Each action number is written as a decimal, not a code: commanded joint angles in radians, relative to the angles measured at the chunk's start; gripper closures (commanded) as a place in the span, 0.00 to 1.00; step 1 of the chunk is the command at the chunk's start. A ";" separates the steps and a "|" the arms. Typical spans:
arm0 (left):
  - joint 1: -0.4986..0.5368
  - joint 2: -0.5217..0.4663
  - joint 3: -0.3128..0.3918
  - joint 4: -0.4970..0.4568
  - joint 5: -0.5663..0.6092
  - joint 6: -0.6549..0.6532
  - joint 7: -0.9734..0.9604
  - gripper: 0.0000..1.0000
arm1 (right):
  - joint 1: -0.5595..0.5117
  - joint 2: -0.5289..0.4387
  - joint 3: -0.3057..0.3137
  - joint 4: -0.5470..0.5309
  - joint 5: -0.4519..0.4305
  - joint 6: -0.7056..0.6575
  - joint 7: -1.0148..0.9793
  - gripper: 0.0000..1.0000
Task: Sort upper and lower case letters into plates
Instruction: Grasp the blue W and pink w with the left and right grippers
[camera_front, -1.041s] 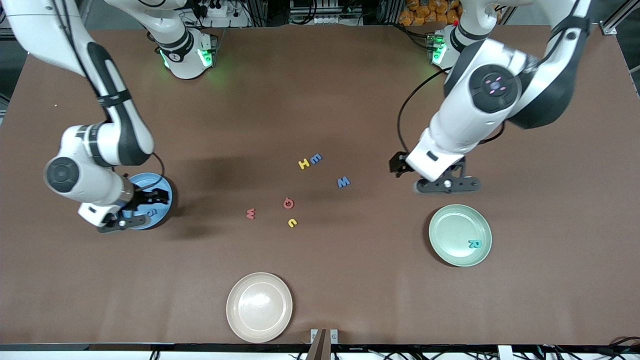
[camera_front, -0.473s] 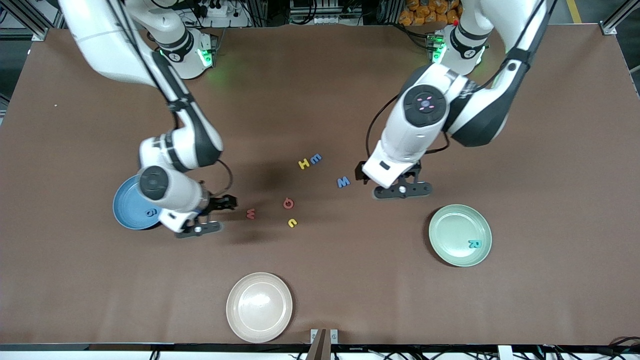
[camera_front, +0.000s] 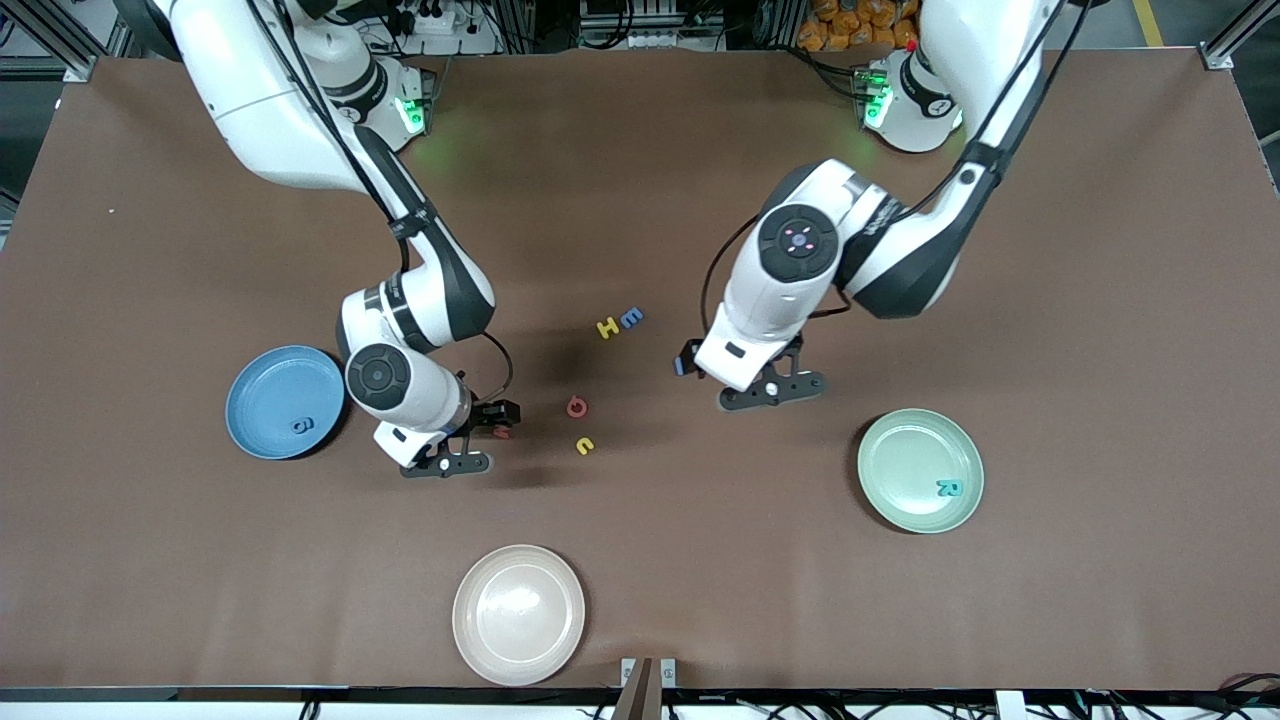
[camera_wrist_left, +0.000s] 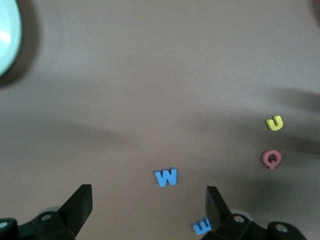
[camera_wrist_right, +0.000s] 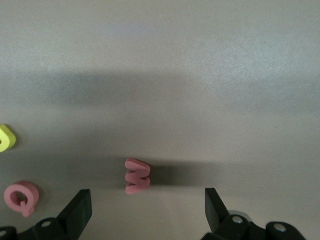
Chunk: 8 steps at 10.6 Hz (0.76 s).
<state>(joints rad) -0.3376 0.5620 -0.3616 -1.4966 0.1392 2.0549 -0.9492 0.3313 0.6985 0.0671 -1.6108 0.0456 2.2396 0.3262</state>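
- Brown table (camera_front: 640, 560) carries three dishes and a loose cluster of toy letters near its middle.
- We find two letters sorted: a dark letter (camera_front: 301, 425) lies in the blue plate (camera_front: 262, 380) toward the right arm's end, and a teal R (camera_front: 947, 488) lies in the mint green plate (camera_front: 900, 450) toward the left arm's end.
- We count six unsorted on the bare surface: yellow H (camera_front: 607, 328), blue E (camera_front: 632, 318), red Q (camera_front: 577, 406), yellow u (camera_front: 585, 446), a blue W (camera_wrist_left: 166, 177) and a red w (camera_wrist_right: 136, 176).
- We judge the task roughly a quarter done.
- Right gripper (camera_front: 478, 438) hangs low over the red w with its jaws spread wide, holding nothing.
- Left gripper (camera_front: 735, 385) hangs well above the blue W, jaws likewise wide and empty.
- A beige plate (camera_front: 519, 614) by the table's edge nearest the front camera holds nothing.
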 joint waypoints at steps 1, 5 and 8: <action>-0.031 0.048 0.007 0.022 0.031 0.040 -0.112 0.00 | 0.026 0.050 -0.009 0.038 -0.006 0.001 0.097 0.00; -0.064 0.121 0.007 -0.031 0.158 0.108 -0.279 0.00 | 0.040 0.084 -0.013 0.035 -0.026 0.043 0.144 0.00; -0.069 0.140 0.007 -0.123 0.160 0.252 -0.381 0.00 | 0.043 0.084 -0.013 0.034 -0.042 0.048 0.157 0.38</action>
<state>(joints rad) -0.3991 0.7069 -0.3602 -1.5674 0.2668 2.2424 -1.2640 0.3617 0.7688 0.0640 -1.6037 0.0200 2.2888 0.4553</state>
